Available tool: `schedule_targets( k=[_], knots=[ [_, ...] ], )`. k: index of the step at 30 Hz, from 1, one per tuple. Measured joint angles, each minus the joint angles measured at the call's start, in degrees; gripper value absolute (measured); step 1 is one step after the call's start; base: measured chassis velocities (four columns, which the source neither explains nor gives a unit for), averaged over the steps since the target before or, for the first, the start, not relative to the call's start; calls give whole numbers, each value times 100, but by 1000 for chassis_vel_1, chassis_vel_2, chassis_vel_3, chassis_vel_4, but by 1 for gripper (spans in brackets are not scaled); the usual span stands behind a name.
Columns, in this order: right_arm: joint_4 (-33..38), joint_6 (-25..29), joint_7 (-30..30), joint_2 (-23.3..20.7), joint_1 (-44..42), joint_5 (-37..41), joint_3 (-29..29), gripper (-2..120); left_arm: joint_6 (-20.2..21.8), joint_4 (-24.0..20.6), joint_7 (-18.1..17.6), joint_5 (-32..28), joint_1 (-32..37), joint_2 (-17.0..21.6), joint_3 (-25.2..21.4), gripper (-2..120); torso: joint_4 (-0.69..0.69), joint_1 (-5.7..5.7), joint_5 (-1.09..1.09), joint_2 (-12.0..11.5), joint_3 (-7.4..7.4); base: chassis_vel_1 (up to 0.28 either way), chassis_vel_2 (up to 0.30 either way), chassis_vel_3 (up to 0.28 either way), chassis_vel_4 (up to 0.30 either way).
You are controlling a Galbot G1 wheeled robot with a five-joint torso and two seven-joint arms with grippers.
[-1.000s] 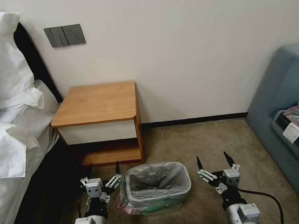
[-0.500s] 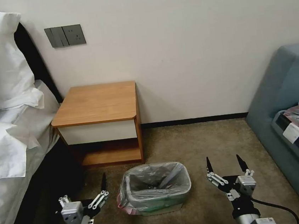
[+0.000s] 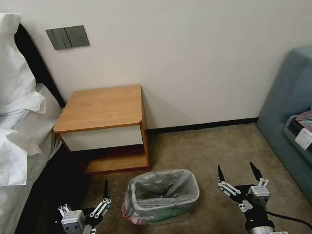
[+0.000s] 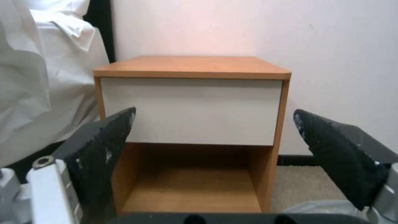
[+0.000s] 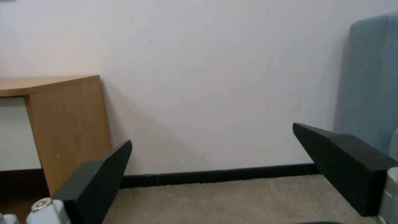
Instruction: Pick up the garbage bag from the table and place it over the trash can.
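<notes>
Grippers idle beside lined bin, fingers spread, holding nothing.

Left gripper (image 3: 96, 197) at the trash can's (image 3: 166, 215) nine o'clock, right gripper (image 3: 237, 173) at its three o'clock, both apart from it. Garbage bag (image 3: 160, 191) lines the can, draped over its rim. Nightstand table (image 3: 101, 108) at the can's eleven o'clock, top bare.

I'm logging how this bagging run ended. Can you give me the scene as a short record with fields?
garbage bag: lines the trash can, edge folded over its rim
trash can: on the carpet in front of the table
table: top bare
left gripper: open, low beside the can's left side, apart from it
right gripper: open, low to the can's right, apart from it
task state: bag appears in place
</notes>
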Motion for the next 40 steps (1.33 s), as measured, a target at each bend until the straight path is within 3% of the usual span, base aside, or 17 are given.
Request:
schedule_targets(
  k=[40],
  knots=[
    [-6, -13, 5, -6, 8, 3, -7, 100, 18, 15, -10, -8, -11, 6, 12, 100, 0, 0, 0, -1, 0, 0, 0, 0, 0]
  ],
)
